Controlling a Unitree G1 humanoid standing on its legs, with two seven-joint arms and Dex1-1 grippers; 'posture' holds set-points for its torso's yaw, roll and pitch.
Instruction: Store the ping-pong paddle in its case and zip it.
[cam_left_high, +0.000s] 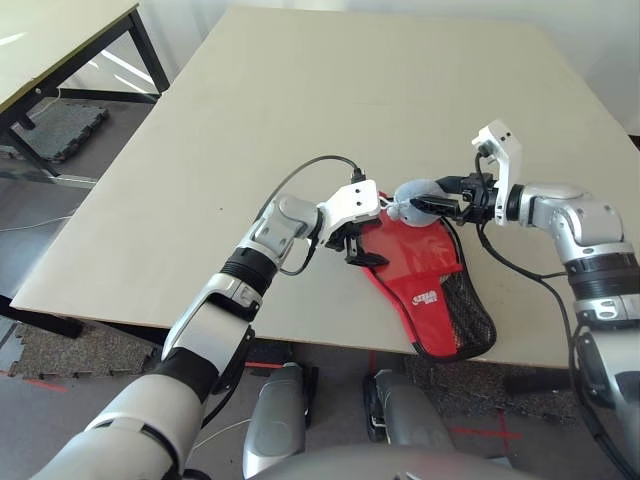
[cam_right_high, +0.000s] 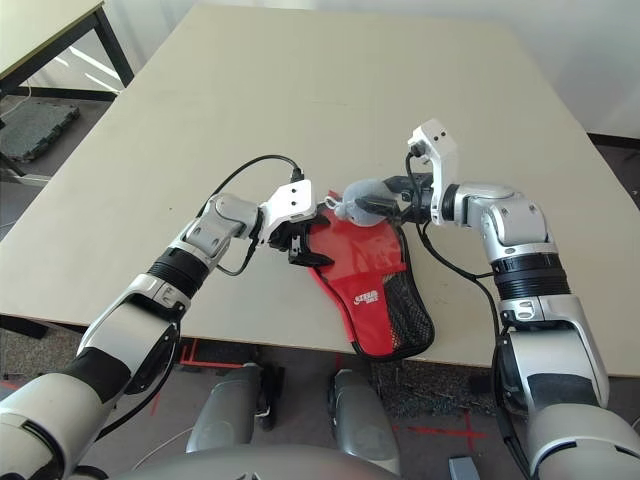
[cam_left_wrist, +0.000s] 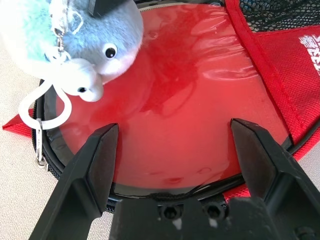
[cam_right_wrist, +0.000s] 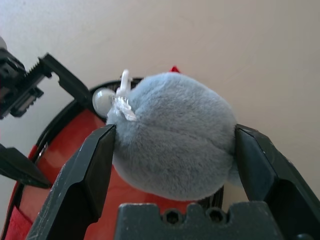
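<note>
The right gripper is clamped around the grey plush ball; the left gripper hangs spread wide over the ping-pong paddle in the case.

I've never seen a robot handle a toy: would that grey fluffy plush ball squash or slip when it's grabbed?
The grey fluffy plush ball would probably squash, since its fur looks soft where it sits between the right tool fingers. It seems light for its size. Its roundness suggests it may roll, though its white cord loop could tether it.
</note>
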